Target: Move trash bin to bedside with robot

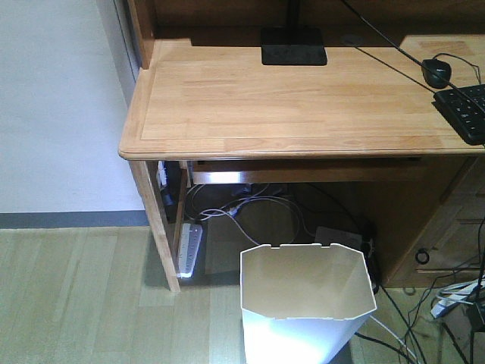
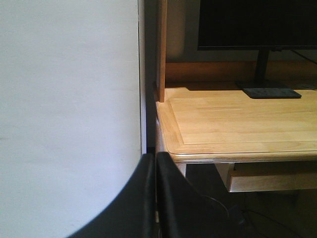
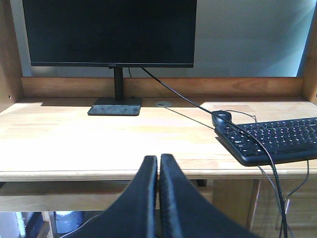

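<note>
pale wood-look floor (image 1: 76, 303), white wall (image 1: 53, 98) on the left, light wooden desk (image 1: 288, 98) filling the upper front view; monitor (image 3: 109, 29), keyboard (image 3: 277, 139) and mouse (image 3: 221, 117) on top, cables (image 1: 250, 208) and a power strip (image 1: 189, 246) underneath. trash bin (image 1: 295, 341) stands on the floor just in front of the desk's knee space, low and right of centre in the front view. it is upright, long axis vertical, mouth open upward, nothing visible inside. no bed in any view, so the bedside lies somewhere out of frame. neither wrist camera shows the bin; both look out across the desk top, so the bin sits below and ahead of both arms. left gripper (image 2: 155, 163) faces the desk's left corner and the wall, fingers pressed together, holding nothing. right gripper (image 3: 158, 163) faces the desk middle, fingers likewise together and empty. judgement: right arm is probably the nearer one, since the bin lies right of centre. whichever arm goes must drop toward the near rim and part its fingers first.
</note>
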